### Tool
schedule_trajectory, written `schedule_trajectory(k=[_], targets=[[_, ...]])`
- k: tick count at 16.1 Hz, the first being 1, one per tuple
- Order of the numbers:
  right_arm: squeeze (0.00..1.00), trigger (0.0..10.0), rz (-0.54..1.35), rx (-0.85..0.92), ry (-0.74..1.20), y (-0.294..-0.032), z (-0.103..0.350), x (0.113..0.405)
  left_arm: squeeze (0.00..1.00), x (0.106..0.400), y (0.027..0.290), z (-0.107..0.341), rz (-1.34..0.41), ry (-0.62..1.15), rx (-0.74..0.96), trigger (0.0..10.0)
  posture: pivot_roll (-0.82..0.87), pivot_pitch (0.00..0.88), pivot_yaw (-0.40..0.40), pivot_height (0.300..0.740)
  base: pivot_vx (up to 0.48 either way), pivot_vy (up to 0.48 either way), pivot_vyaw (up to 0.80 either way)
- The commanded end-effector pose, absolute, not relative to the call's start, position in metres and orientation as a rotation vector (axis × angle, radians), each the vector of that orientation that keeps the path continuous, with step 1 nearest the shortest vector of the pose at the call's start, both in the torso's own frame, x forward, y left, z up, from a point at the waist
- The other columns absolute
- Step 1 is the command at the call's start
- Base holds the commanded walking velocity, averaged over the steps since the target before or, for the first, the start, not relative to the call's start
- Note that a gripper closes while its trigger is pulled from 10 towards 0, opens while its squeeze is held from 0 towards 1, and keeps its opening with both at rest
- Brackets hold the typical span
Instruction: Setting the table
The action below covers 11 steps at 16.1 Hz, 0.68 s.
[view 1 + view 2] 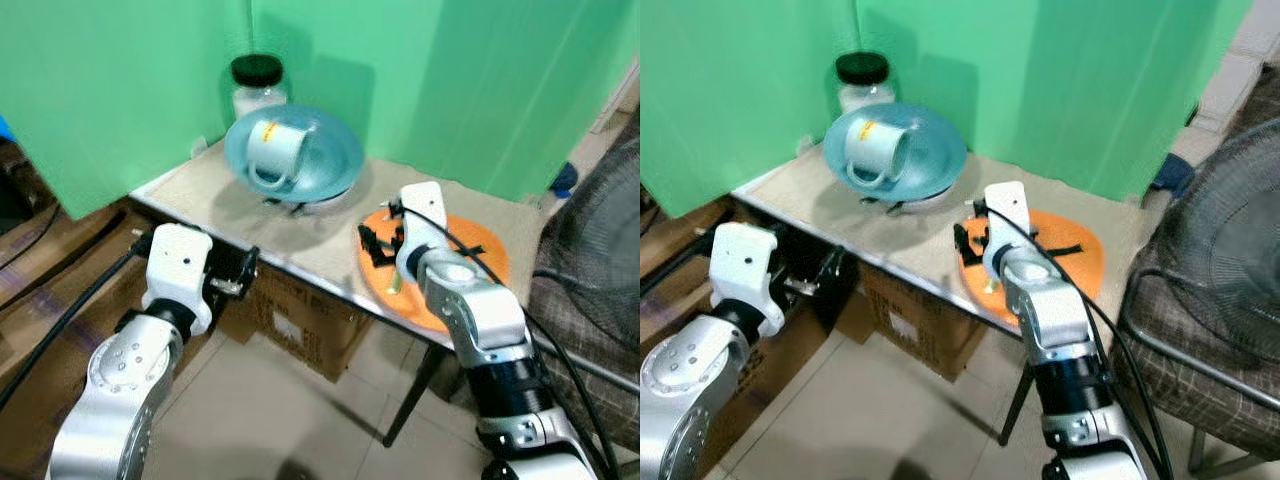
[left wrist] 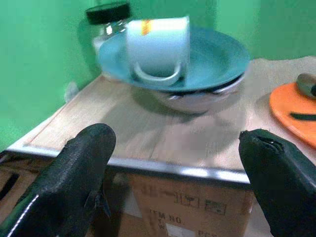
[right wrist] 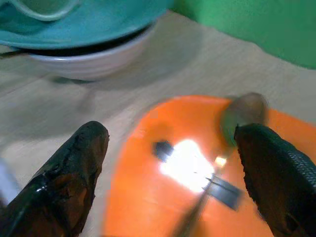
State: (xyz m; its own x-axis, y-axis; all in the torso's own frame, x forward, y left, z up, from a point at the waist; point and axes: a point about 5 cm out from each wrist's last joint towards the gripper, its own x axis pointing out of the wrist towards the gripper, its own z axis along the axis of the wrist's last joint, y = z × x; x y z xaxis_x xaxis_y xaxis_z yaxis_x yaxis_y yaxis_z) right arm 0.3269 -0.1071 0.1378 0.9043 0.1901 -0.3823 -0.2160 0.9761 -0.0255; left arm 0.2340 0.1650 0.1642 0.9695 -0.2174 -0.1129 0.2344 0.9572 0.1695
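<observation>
Both grippers, left gripper (image 2: 173, 182) above the table (image 1: 330, 262) edge and right gripper (image 3: 173, 173) over the orange plate (image 1: 478, 243), stand open and empty, while the mug (image 1: 275, 148) lies in the stacked blue plate (image 1: 335, 165), so setting appears barely begun.

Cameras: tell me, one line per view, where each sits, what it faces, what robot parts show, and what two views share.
Left eye, head: down at table; both silver arms.
Right eye, head: same scene, orange plate.
Left wrist: along open left hand toward white mug on blue plate.
Right wrist: along open right hand over orange plate, spoon.
Both wrist views share the white bowl under the blue plate.
</observation>
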Motion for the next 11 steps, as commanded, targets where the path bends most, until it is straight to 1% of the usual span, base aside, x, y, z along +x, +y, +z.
schedule_trajectory(k=[1,2,7,9,11], targets=[[0.26,10.0,0.176,-0.064,0.408,-0.113,0.139,0.33,0.0,0.236,0.164,0.164,-0.246,0.099,0.184,10.0,0.14,0.0,0.008,0.74,0.326,0.0,0.0],[0.0,10.0,0.173,-0.067,0.41,-0.113,0.139,0.33,0.0,0.236,0.164,0.165,-0.248,0.099,0.185,10.0,0.14,0.0,0.007,0.74,0.326,0.0,0.0],[0.0,10.0,0.134,-0.058,0.461,-0.113,0.133,0.327,0.0,0.237,0.161,0.164,-0.276,0.099,0.198,10.0,0.14,0.0,0.011,0.74,0.323,0.0,0.0],[0.0,10.0,0.098,-0.064,0.46,-0.116,0.135,0.327,0.0,0.232,0.154,0.163,-0.359,0.111,0.2,10.0,0.15,0.0,0.008,0.74,0.0,0.0,0.0],[0.0,10.0,0.088,-0.031,0.506,-0.118,0.133,0.324,0.0,0.224,0.146,0.156,-0.474,0.149,0.21,10.0,0.14,0.0,0.009,0.74,0.0,0.0,0.0]])
